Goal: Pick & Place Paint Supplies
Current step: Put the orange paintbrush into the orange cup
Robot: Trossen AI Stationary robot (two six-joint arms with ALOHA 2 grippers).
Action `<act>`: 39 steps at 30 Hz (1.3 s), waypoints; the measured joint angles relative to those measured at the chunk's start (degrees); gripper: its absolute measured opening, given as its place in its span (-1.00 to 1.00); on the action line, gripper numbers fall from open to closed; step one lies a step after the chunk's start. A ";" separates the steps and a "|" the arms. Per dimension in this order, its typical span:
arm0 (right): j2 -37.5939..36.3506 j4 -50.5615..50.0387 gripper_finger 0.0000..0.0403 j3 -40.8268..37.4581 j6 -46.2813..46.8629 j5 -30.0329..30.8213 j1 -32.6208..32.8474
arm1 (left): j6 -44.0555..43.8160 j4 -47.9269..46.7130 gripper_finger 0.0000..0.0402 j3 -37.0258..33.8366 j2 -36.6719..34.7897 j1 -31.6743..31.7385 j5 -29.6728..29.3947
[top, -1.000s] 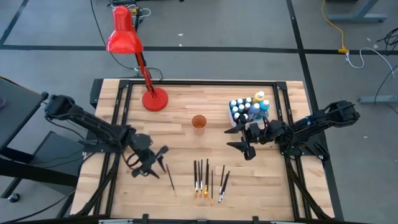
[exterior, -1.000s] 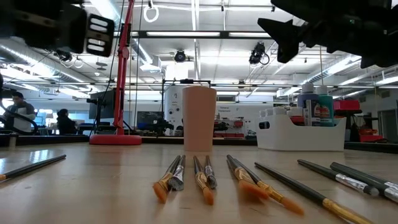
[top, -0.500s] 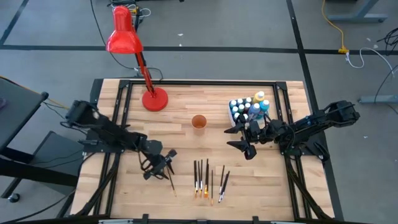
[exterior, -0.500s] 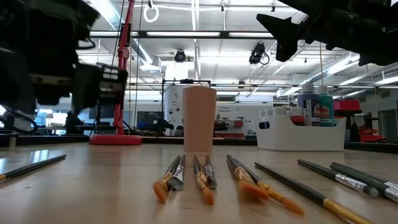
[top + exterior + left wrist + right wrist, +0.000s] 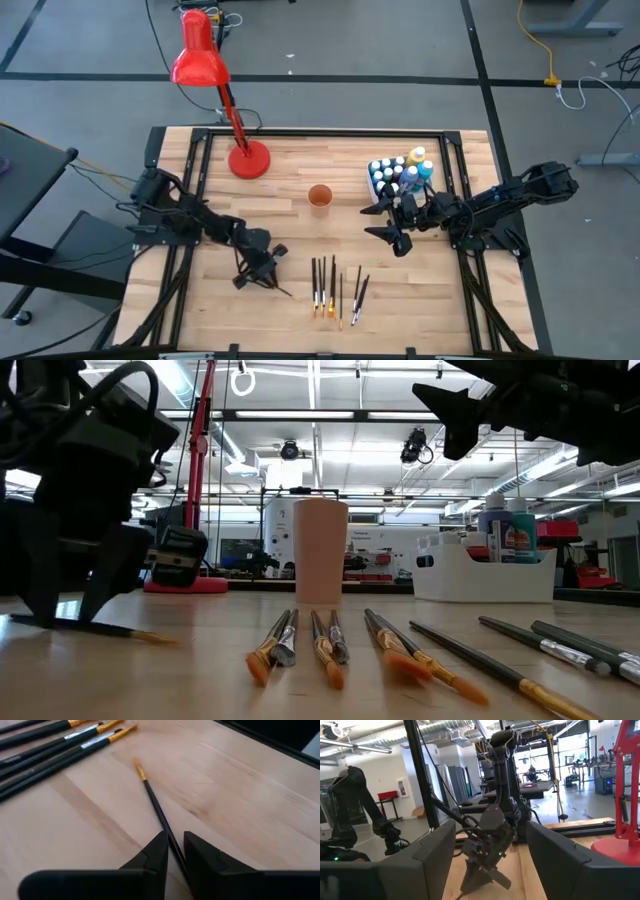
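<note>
Bench (image 5: 300, 225): lamp (image 5: 248, 160) rear left; cup (image 5: 320, 197) centre; tub (image 5: 385, 195) holding bottles (image 5: 400, 175) rear right; brush row (image 5: 335, 285) front centre; lone brush (image 5: 278, 287) just left, under left claw (image 5: 262, 272)

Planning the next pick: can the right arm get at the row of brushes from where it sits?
Probably yes. The right gripper hangs open above bare table, beside the brush row, with nothing between them. The left gripper is down on a lone brush on the row's other side.

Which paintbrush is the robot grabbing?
The lone paintbrush lying apart from the row of brushes; the left gripper has its fingers on either side of its handle.
</note>
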 joint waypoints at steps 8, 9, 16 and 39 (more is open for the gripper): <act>0.00 0.09 0.21 0.00 0.15 0.00 0.00 | -1.10 0.17 -0.78 0.40 0.02 0.04 -4.24; 0.00 0.10 0.21 0.00 0.15 0.00 0.00 | -1.19 0.32 -0.81 0.40 0.01 0.04 -5.29; 0.02 0.54 0.21 0.02 0.15 0.02 0.00 | 3.06 3.34 -0.95 0.49 0.00 0.78 -14.80; 1.62 -20.17 0.21 1.48 -1.79 10.02 0.00 | -1.32 2.69 -0.95 0.46 0.03 15.27 -18.26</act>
